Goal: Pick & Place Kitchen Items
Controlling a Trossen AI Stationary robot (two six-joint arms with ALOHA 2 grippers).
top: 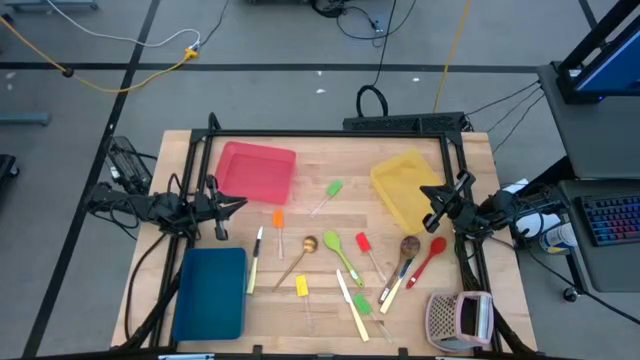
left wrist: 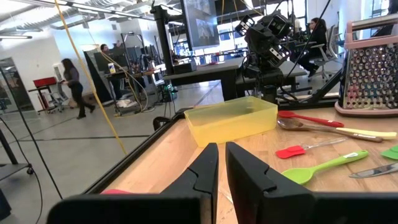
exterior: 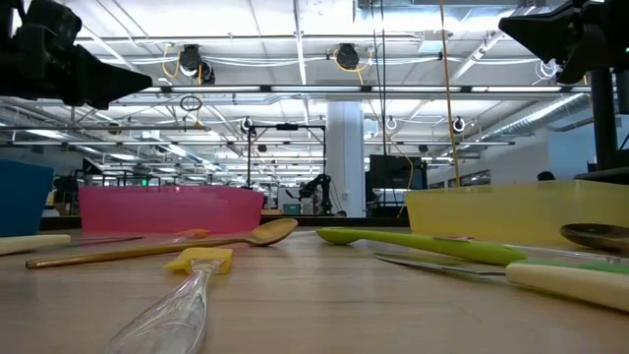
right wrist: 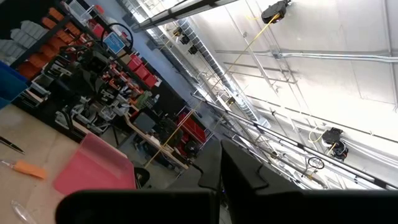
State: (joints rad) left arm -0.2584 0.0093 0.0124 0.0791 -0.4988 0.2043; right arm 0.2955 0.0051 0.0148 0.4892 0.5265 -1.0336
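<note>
The kitchen items lie loose on the wooden table (top: 330, 150), between my two arms. Among them are a green spatula (top: 333, 188), an orange spatula (top: 278, 218), a brown spoon (top: 308, 244), a green spoon (top: 335, 243), a red spatula (top: 364, 242), a yellow spatula (top: 301, 286), a red spoon (top: 436, 246) and cream-handled knives (top: 256, 265). My left gripper (top: 240, 204) (left wrist: 222, 149) hangs level above the table's left side beside the red tray, shut to a slit, with nothing in it. My right gripper (top: 430, 195) (right wrist: 221, 155) hangs over the yellow tray's near corner, tilted upward, shut and empty.
A red tray (top: 257, 170) sits at the far left, a yellow tray (top: 405, 187) at the far right and a blue tray (top: 210, 292) at the near left. A pinkish-grey perforated box (top: 460, 318) stands at the near right corner. A black frame (top: 330, 130) borders the table.
</note>
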